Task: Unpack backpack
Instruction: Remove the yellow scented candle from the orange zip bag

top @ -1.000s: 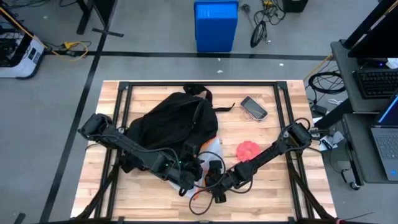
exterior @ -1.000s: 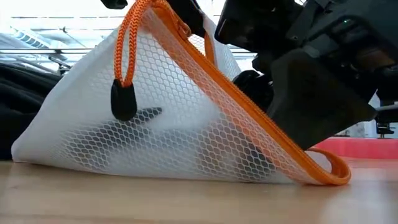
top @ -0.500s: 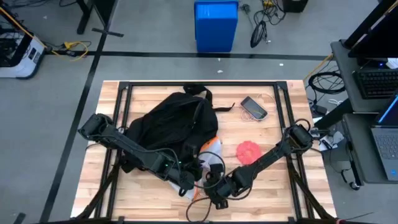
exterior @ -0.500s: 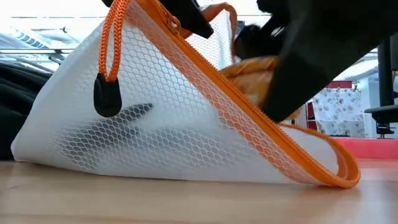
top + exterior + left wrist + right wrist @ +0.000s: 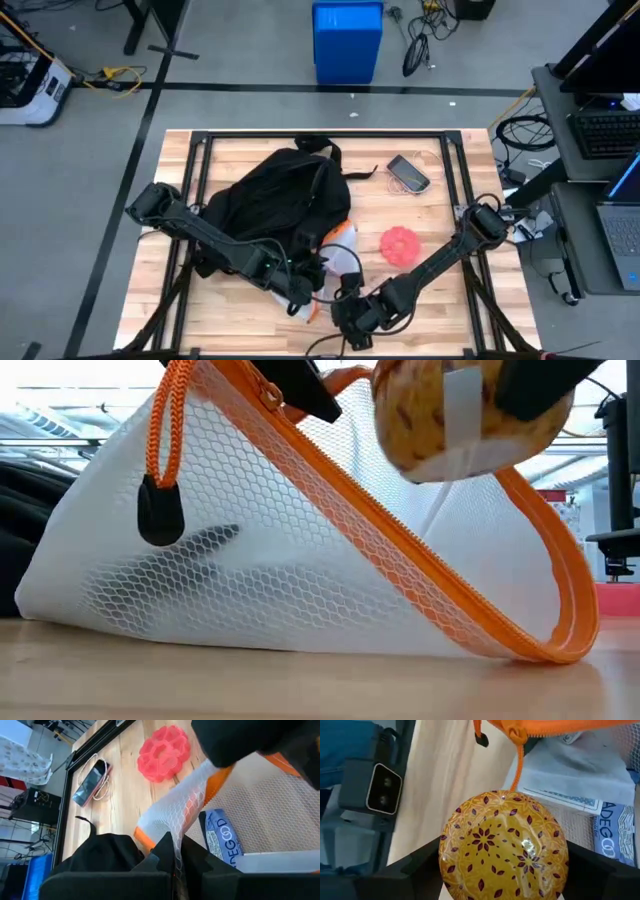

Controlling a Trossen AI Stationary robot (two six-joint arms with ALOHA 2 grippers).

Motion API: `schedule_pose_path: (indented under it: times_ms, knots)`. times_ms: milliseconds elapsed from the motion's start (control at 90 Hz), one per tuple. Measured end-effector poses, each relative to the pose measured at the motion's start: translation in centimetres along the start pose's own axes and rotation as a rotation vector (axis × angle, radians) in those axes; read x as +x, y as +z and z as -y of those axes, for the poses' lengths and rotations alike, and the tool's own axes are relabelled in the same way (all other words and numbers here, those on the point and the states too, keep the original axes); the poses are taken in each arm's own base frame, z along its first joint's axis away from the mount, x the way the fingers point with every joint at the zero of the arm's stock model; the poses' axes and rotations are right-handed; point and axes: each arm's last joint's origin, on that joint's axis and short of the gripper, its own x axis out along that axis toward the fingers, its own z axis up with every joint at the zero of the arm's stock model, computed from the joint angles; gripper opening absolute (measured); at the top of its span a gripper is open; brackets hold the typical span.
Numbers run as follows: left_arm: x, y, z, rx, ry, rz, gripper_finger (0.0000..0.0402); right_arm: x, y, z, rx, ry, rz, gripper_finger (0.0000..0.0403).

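— Where do our grippers stand right now?

— Our right gripper [image 5: 502,885] is clamped on a round yellow tin [image 5: 504,845] with a dark red petal pattern, one finger on either side of its rim, held clear above the open mouth of the white mesh pouch [image 5: 260,580]. Our left gripper [image 5: 175,857] is pinched on the pouch's mesh wall near its orange zipper edge [image 5: 400,540], holding that edge up off the table [image 5: 450,200].

— And the backpack itself?

— The backpack [image 5: 275,200] lies slumped on the left half of the table, just behind the pouch and touching it, straps toward the far edge. A phone [image 5: 408,172] and a pink flower-shaped tray [image 5: 399,243] sit apart to its right.

— How do we expect these things to handle?

— We judge the backpack soft and floppy; it will sag wherever we lift it, so the top handle or a strap is our best hold, though we cannot make out the handle clearly from above. The pouch is light and limp, so one arm must keep it tented. The tin looks rigid and glossy, likely slippery, so we want a firm squeeze across the rim. A blue-printed packet [image 5: 615,840] lies inside the pouch.
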Motion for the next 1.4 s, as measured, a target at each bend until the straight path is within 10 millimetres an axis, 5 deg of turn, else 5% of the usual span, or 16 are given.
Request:
schedule_pose_path:
  times_ms: [400,833,1156,1400]
  knots:
    - [0.0,-0.7,0.1,0.004,-0.003,-0.061,0.0000,-1.6,-3.6,-2.2,0.211,-0.056,-0.241,0.0294]
    - [0.0,-0.7,0.1,0.003,-0.003,-0.060,0.0000,-3.5,-7.3,-3.8,0.416,-0.367,-0.217,0.0294]
    - [0.0,-0.7,0.1,0.003,-0.003,-0.060,0.0000,-4.9,-9.3,-2.2,0.396,-0.668,-0.231,0.0294]
    - [0.0,-0.7,0.1,0.002,-0.003,-0.058,0.0000,-3.9,-11.5,-0.4,0.471,-0.842,-0.200,0.0294]
